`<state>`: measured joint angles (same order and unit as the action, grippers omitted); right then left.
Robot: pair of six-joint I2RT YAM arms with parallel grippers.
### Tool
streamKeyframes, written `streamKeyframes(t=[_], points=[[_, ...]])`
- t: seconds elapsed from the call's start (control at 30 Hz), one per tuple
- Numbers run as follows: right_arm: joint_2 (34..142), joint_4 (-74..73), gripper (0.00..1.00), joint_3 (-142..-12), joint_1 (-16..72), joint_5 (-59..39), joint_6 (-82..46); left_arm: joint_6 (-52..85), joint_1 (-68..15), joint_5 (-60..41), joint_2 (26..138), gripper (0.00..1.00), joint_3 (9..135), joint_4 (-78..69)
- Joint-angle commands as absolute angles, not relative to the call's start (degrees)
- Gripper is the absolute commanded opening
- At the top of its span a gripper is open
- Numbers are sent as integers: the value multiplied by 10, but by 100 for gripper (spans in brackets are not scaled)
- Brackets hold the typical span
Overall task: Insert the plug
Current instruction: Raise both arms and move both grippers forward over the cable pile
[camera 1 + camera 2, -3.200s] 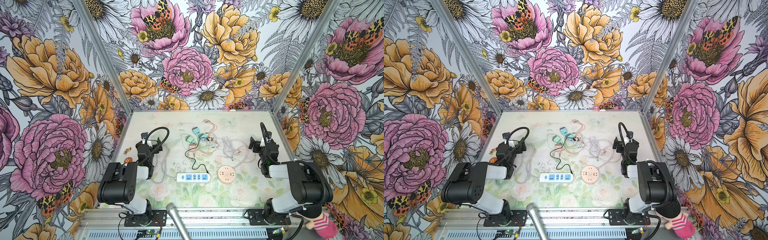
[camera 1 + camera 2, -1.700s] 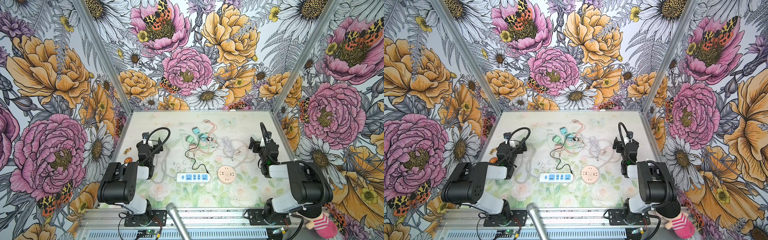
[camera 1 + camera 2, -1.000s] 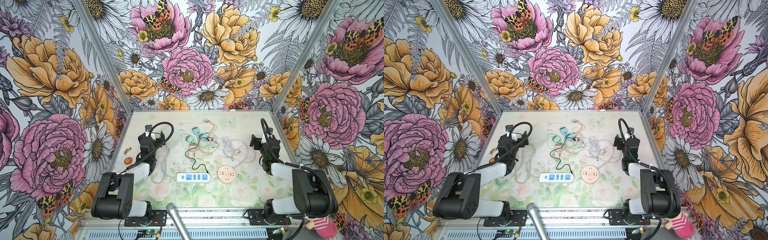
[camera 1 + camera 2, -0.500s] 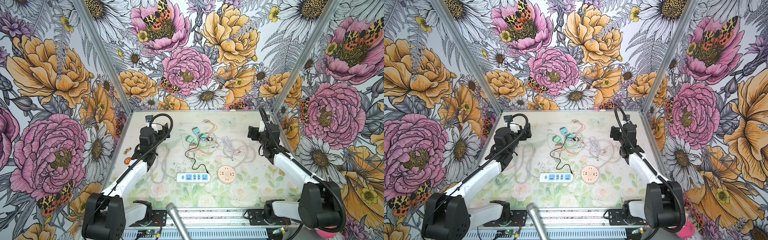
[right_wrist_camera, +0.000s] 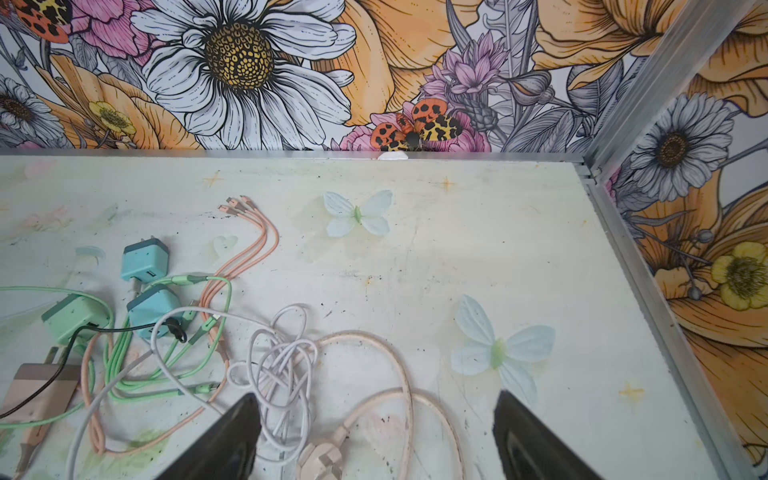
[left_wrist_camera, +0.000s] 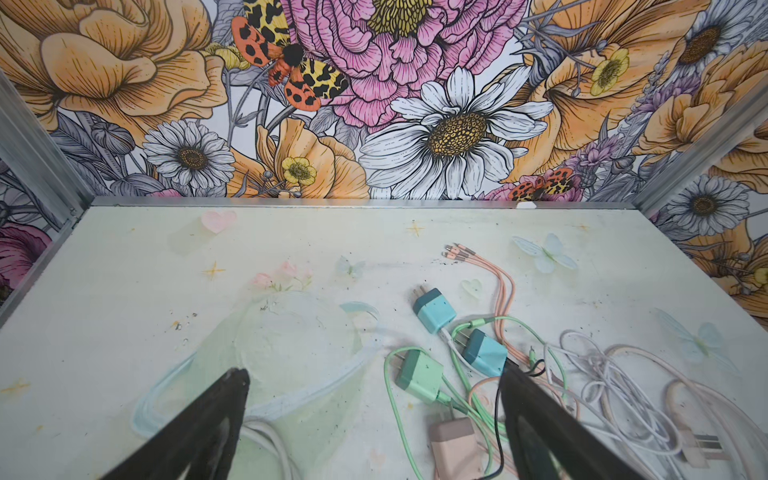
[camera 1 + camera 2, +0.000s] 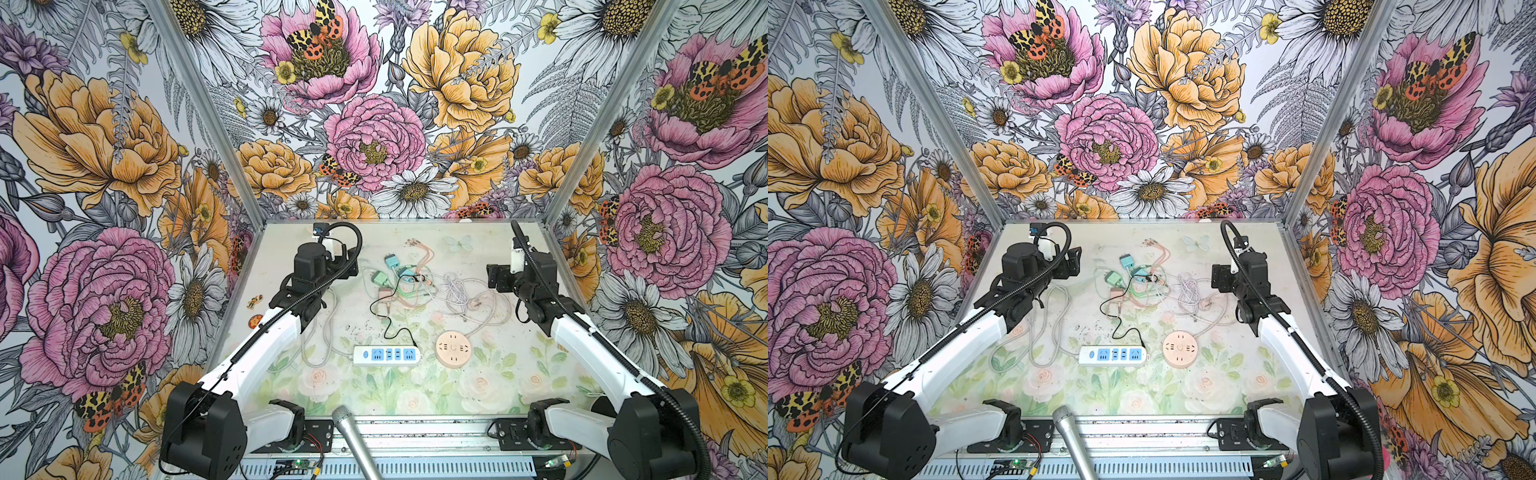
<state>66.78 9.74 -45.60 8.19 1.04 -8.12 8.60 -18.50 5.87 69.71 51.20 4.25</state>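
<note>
A white power strip [image 7: 388, 354] with blue sockets and a round peach socket [image 7: 453, 348] lie near the table's front middle. Behind them is a tangle of cables with two teal chargers [image 6: 434, 311], a green charger [image 6: 417, 376] and a pink charger [image 6: 453, 444]. A pale pink plug [image 5: 320, 459] on a pink cord lies on the table below my right gripper [image 5: 377, 397], which is open and empty and hangs at the tangle's right side [image 7: 496, 278]. My left gripper [image 6: 372, 372] is open and empty, hovering left of the chargers [image 7: 349, 264].
The strip's white cable [image 7: 328, 332] loops under the left arm. Three peach connector tips [image 5: 237, 205] fan out toward the back wall. A microphone [image 7: 353, 436] juts up at the front edge. Two small orange stickers [image 7: 254, 301] lie by the left wall.
Both arms have unfolded from their rest pose near the front and reached forward and up, to either side of the cable tangle. Nothing on the table has moved.
</note>
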Motion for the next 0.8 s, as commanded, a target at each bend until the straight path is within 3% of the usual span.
streamKeyframes(t=[0.0,0.27,0.77], points=[[642,120,88,-465,93,-9,-93,110,-204,59,702,99,517,58],[638,129,85,-466,127,-30,-122,149,-225,32,699,97,474,6],[667,180,85,-503,225,-20,-120,173,-265,45,694,91,429,59]])
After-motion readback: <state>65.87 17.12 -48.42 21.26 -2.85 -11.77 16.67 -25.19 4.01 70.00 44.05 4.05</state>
